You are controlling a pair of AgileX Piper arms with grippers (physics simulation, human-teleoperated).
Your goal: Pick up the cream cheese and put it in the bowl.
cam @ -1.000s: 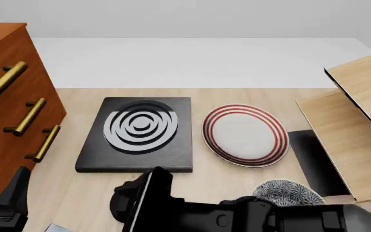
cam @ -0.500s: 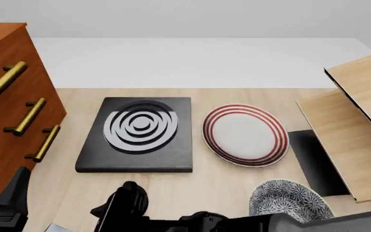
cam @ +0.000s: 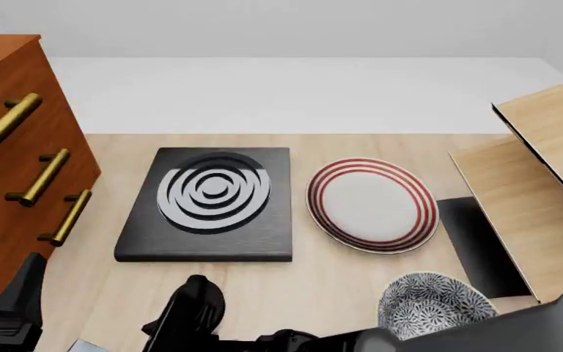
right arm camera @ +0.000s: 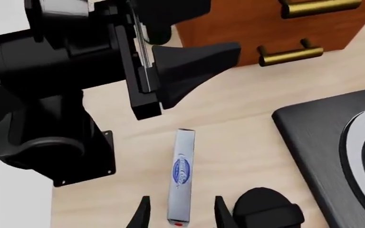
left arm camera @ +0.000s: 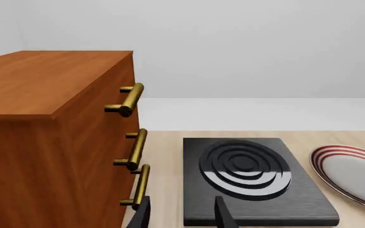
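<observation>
The right gripper [right arm camera: 179, 211], fingers apart, straddles the slim white-and-pale-blue cream cheese carton [right arm camera: 181, 175] lying on the wooden desk [right arm camera: 233, 123]; the left gripper [left arm camera: 181, 216] is also open. An off-centre pinch could skid the carton. Farther off, the grey-blue floral bowl [cam: 436, 302] waits.

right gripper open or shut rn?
Open. In the right wrist view the right gripper's fingers are spread, straddling the white-and-pale-blue cream cheese carton on the table.

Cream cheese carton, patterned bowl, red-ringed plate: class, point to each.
White-and-pale-blue cream cheese carton [right arm camera: 181, 175]: right wrist view, logo face.
Grey-blue floral bowl [cam: 436, 299]: front view, inner wall.
White plate with red rings [cam: 372, 203]: front view, centre.
</observation>
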